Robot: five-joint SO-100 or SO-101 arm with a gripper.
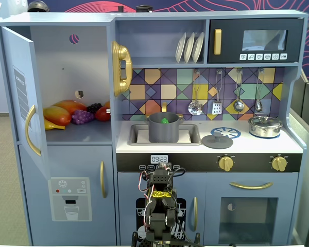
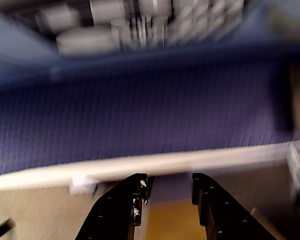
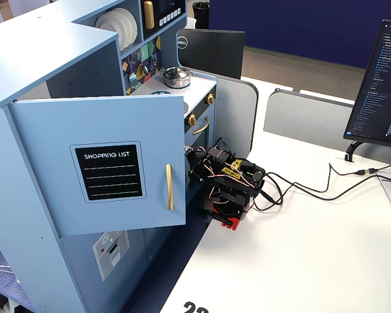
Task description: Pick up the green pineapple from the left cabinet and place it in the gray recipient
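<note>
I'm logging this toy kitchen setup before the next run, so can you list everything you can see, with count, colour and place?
Cabinet: one, light blue, upper left, door open.
Fruit pile: several pieces, orange, red, purple, on the cabinet shelf.
Pot: one, gray, in the sink.
Pineapple: one, green, inside the pot.
Pot lid: one, gray, on the counter right of the sink.
Lidded pot: one, shiny silver, on the burner at right.
Plates: three, white, upper shelf.
Microwave: one, black, top right.
Utensils: four, silver, hanging on the tiled wall.
Monitors: two, black, on the desks.
Gripper: one, black, open, low before the kitchen.
</note>
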